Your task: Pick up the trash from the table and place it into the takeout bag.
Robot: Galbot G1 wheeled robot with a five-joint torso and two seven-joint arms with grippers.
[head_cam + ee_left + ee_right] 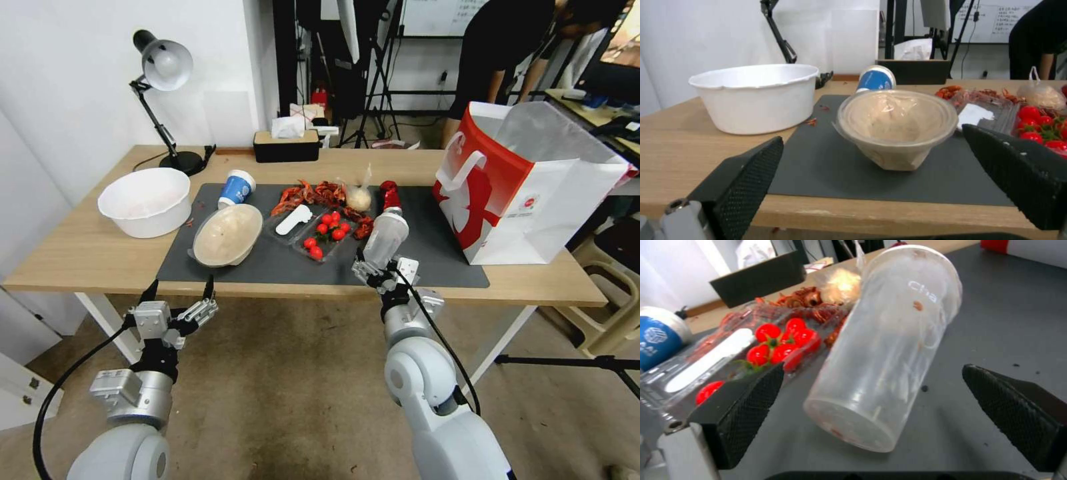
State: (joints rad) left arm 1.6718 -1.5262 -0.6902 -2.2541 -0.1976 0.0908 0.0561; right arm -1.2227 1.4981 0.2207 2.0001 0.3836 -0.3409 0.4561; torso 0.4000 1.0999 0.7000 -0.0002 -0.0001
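At the table's near edge, the right hand [379, 267] gapes wide around the toppled clear cup [385, 238], gripping nothing.

Silver-grey arms w/ black cables, black textured fingers [746, 186] on both grippers.

White letters reading "Cha" show on the side of the clear plastic cup [889, 346], near its lidded end. The blue-and-white paper cup [658, 336] beside the tomato tray carries a white cube mark; its lettering is unreadable.
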